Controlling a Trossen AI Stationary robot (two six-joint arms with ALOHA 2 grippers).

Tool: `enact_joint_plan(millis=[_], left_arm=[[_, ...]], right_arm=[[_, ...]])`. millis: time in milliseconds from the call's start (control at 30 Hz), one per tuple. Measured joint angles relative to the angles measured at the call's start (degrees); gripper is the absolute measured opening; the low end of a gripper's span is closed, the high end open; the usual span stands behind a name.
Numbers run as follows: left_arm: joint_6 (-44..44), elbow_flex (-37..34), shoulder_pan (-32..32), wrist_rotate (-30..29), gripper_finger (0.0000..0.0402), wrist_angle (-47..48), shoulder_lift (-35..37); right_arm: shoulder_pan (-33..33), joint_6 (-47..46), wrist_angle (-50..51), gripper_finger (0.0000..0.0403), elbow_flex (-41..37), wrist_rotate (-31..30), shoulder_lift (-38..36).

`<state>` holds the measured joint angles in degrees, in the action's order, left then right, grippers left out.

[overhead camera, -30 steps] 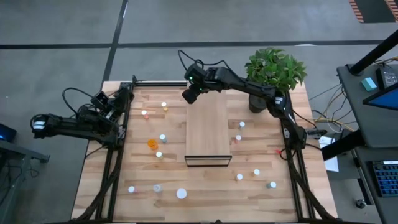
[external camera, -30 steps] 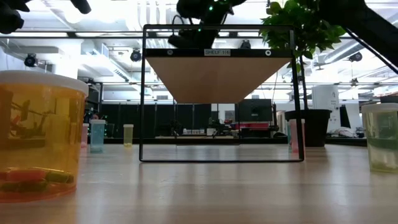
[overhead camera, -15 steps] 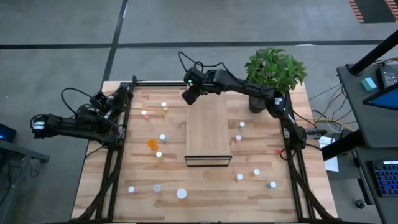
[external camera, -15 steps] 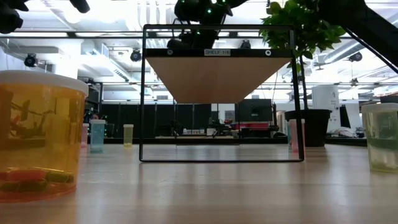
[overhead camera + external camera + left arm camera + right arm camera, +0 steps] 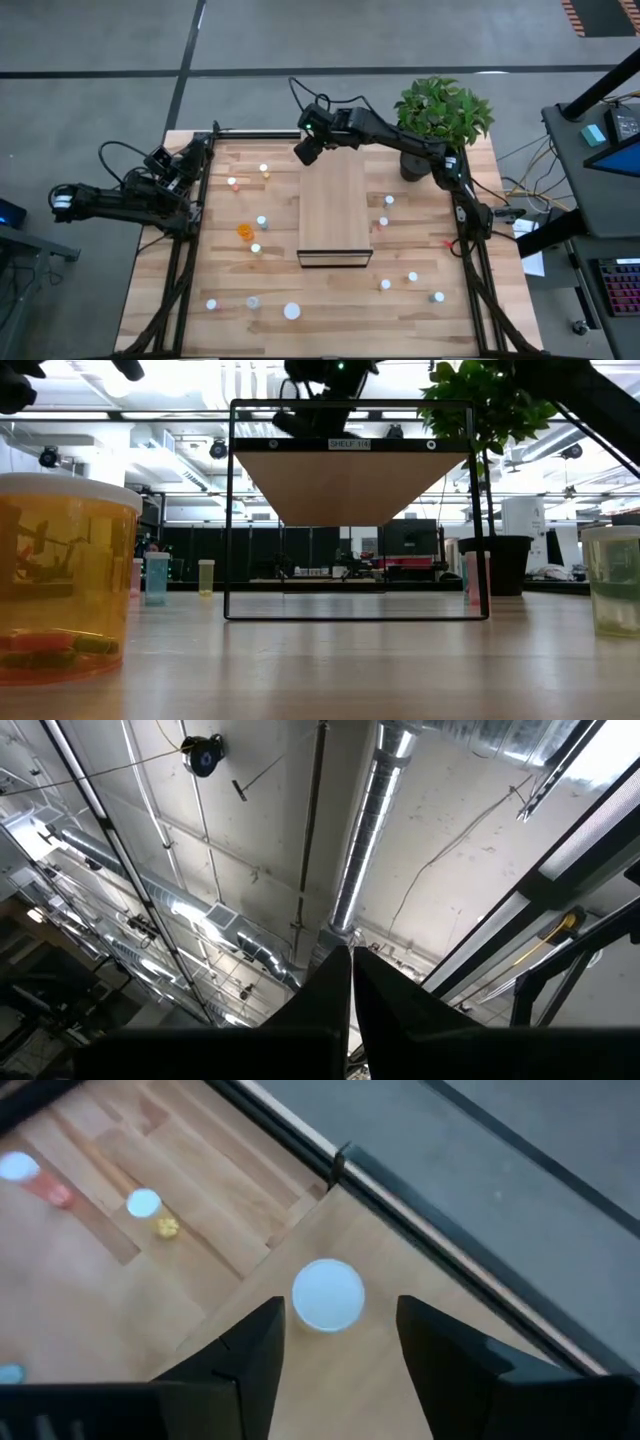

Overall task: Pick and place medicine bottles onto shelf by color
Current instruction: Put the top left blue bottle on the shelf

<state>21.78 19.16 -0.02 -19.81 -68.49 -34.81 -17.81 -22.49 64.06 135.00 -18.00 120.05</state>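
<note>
Wide wooden plank tabletop (image 5: 330,290); at centre the long light-wood shelf with dark end frames (image 5: 334,205). Potted green plant (image 5: 440,112) at far right corner. Right gripper (image 5: 306,152) over shelf's far left corner, fingers (image 5: 250,1342) spread apart, holding nothing; white-capped bottle (image 5: 328,1294) standing on that shelf corner between them. Left gripper (image 5: 350,982) parked off table's left edge, fingertips together, empty. Small white-capped medicine bottles (image 5: 256,222) scattered on table either side of shelf
</note>
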Motion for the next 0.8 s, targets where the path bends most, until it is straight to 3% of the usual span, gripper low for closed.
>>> enact_joint_plan(millis=[233, 433, 567, 800], left_arm=[[0.42, 0.00, -0.03, 0.00, 0.0000, 0.07, -1.26], [1.58, 0.00, -0.01, 0.02, 0.0000, 0.11, -2.75], [3.43, 1.55, -0.01, 0.33, 0.0000, 2.61, -3.49], [3.52, 7.21, 0.01, 3.87, 0.0000, 9.42, -5.29]], right_arm=[[2.44, 0.48, 0.53, 0.0189, -0.11, 4.44, -7.69], [9.22, 6.71, 0.96, 0.0177, -0.13, 10.80, -16.29], [16.24, 13.29, 4.49, 0.0170, -0.27, 10.90, -21.33], [26.34, 13.15, 5.93, 0.0153, -3.97, 9.04, -29.51]])
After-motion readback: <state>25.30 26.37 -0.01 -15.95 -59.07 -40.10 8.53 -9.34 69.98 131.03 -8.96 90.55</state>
